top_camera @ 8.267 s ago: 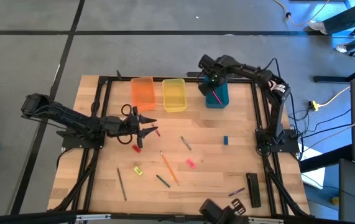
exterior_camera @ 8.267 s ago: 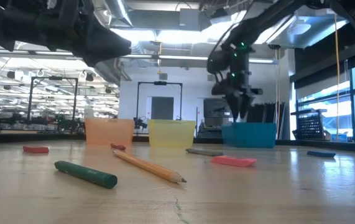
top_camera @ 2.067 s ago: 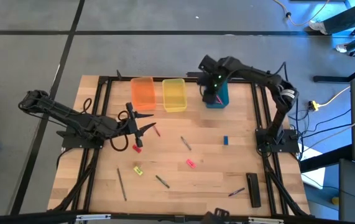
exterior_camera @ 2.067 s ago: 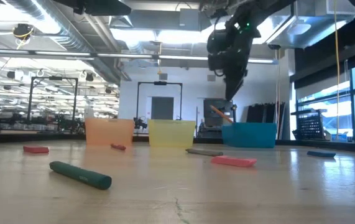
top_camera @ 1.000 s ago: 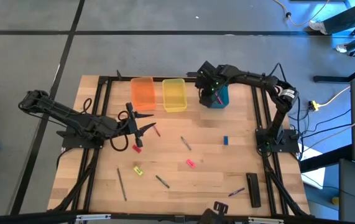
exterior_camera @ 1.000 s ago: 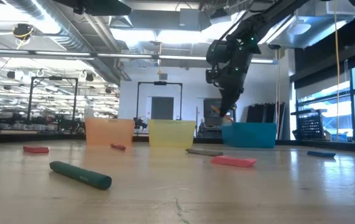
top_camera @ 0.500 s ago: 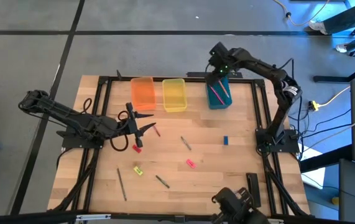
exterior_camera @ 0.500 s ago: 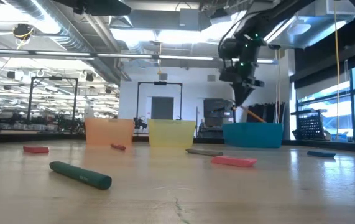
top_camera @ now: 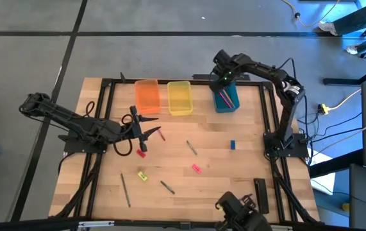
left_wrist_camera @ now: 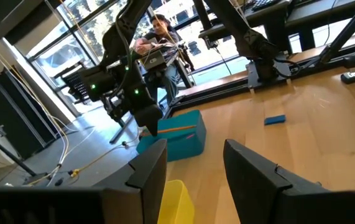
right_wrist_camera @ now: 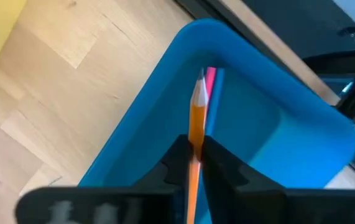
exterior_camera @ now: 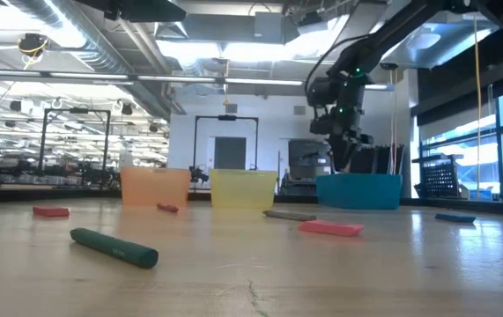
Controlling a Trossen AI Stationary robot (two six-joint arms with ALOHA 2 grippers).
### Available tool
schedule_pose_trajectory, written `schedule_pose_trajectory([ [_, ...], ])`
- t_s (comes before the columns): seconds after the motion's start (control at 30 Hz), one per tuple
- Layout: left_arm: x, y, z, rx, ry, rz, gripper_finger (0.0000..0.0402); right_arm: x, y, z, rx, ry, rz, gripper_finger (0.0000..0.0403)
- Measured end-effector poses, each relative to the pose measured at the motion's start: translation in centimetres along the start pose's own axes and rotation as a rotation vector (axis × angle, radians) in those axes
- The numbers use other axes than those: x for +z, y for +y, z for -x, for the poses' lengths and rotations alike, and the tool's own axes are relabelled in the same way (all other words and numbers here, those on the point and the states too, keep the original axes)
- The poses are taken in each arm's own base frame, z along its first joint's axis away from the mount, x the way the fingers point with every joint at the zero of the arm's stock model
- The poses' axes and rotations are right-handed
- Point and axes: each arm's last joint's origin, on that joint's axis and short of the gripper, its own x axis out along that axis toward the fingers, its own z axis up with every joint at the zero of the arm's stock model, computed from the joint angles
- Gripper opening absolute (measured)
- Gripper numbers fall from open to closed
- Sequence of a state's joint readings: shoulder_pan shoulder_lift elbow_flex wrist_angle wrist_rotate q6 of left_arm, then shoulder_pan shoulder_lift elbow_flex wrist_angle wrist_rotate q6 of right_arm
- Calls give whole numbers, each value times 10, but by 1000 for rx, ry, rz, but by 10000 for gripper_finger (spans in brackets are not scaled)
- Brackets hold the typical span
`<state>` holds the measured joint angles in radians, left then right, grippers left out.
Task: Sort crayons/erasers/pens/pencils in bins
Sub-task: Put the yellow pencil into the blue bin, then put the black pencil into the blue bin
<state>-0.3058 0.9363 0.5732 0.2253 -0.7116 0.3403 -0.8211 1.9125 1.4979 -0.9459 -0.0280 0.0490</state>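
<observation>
My right gripper (top_camera: 224, 79) hangs over the far end of the teal bin (top_camera: 216, 102), shut on an orange pencil (right_wrist_camera: 197, 118). This pencil reaches down into the bin beside a pink one (right_wrist_camera: 211, 76). My left gripper (top_camera: 152, 128) waits open above the table's left half, near a reddish-brown crayon (top_camera: 161, 135) and a red eraser (top_camera: 140, 153). The orange bin (top_camera: 147, 95) and yellow bin (top_camera: 179, 96) stand left of the teal one. Lying flat on the table are a grey crayon (top_camera: 191, 147), a green crayon (top_camera: 167, 187), and pink (top_camera: 197, 168), yellow (top_camera: 142, 175) and blue (top_camera: 232, 145) erasers. My right gripper has the orange pencil's sharpened end (right_wrist_camera: 193, 163) between its two fingers, which come from above and point down into the teal bin. The pencil slants down and away from the fingers. Its blunt end (right_wrist_camera: 201, 79) is inside the bin.
A long grey stick (top_camera: 125, 190) lies near the front left. A pen (top_camera: 243, 198) and a black flat bar (top_camera: 261, 194) lie at the front right. A dark device (top_camera: 239, 210) sits at the near edge. Black frame rails run along both sides.
My right gripper has gone from the teal bin's left side toward the table's right and far edges, over the bin, then come down a little. The orange pencil, which slanted out above the rim half a second ago, now sits down inside the bin.
</observation>
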Motion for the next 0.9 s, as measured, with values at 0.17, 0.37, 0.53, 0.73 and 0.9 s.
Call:
schedule_pose_trajectory([
  [0.17, 0, 0, 0, 0, 0, 1, 152, 2, -1, -13, -1, 25, -19, 37],
  [0.37, 0, 0, 0, 0, -1, 17, 152, 3, 0, -17, 19, 27, -19, 87],
  [0.53, 0, 0, 0, 0, 0, 17, 152, 4, 0, -16, 18, 19, -28, 146],
  [0.73, 0, 0, 0, 0, 0, 17, 152, 4, -1, -12, -34, 14, -28, 167],
  [0.9, 0, 0, 0, 0, 0, 17, 152, 4, 6, 20, -33, -20, 2, 158],
])
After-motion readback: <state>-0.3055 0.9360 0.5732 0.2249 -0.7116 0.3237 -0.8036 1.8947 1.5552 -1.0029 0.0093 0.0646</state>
